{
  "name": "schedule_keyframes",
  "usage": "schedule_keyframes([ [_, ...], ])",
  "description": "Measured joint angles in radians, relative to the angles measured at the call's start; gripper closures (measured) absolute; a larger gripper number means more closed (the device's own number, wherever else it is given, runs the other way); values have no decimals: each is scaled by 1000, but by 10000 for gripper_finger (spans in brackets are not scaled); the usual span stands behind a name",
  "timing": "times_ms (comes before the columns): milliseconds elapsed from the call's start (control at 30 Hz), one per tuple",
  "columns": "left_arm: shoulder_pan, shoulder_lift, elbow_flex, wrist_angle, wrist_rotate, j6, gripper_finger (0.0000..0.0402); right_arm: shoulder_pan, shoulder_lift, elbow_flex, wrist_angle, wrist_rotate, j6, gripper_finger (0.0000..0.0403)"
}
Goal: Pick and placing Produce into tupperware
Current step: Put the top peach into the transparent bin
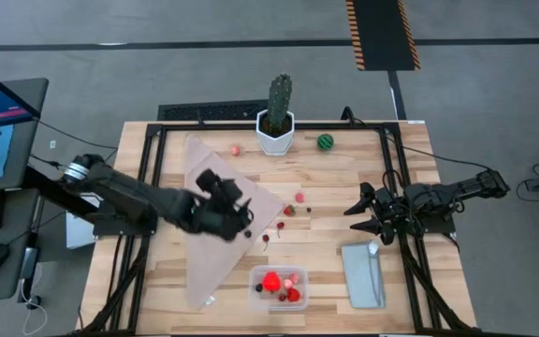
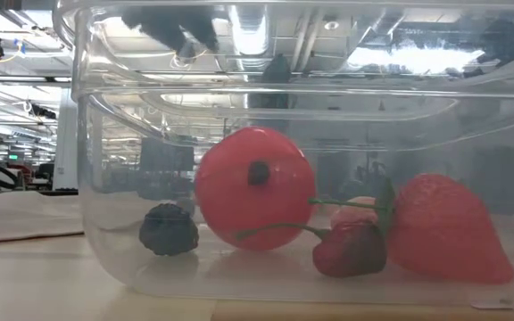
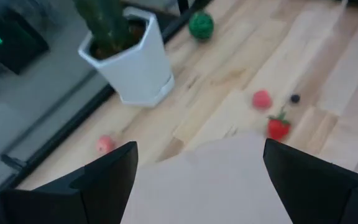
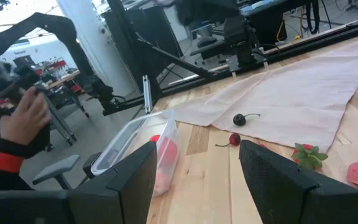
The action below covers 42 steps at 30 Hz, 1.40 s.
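The clear tupperware sits near the table's near edge and holds a red ball, a strawberry, a cherry, a dark berry and a pink bit. More produce lies loose: a strawberry, a pink bit, cherries, a pink bit and the green striped ball. My left gripper is open above the beige cloth, touching nothing. My right gripper is open at the table's right, pointing left toward the loose produce.
A cactus in a white pot stands at the far edge. The grey-blue lid lies right of the tub. A black frame runs around the table. Beyond the table, a person's hand shows in the right wrist view.
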Motion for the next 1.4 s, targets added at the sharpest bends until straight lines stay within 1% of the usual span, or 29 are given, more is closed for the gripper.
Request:
schedule_keyframes([
  [133, 155, -114, -115, 154, 217, 148, 65, 0, 0, 0, 0, 0, 0, 148],
  [267, 349, -235, -240, 327, 421, 289, 65, 0, 0, 0, 0, 0, 0, 148],
  [333, 456, -283, -280, 363, 531, 320, 65, 0, 1, 0, 0, 0, 0, 148],
  [400, 579, -316, -304, 364, 655, 313, 65, 0, 1, 0, 0, 0, 0, 148],
  [433, 640, -322, -315, 364, 704, 303, 65, 0, 1, 0, 0, 0, 0, 148],
  [500, 740, -309, -336, 401, 768, 300, 65, 0, 0, 0, 0, 0, 0, 148],
  [633, 870, -219, -343, 410, 897, 285, 65, 0, 1, 0, 0, 0, 0, 148],
  [767, 954, -107, -329, 413, 939, 283, 65, 0, 1, 0, 0, 0, 0, 148],
  [933, 1008, 0, -298, 457, 993, 296, 65, 0, 1, 0, 0, 0, 0, 148],
  [1100, 1028, 87, -225, 411, 997, 302, 65, 0, 1, 0, 0, 0, 0, 148],
  [1233, 1028, 169, -155, 306, 1004, 295, 65, 0, 1, 0, 0, 0, 0, 148],
  [1400, 1031, 228, -96, 305, 1018, 325, 65, 0, 1, 0, 0, 0, 0, 148],
])
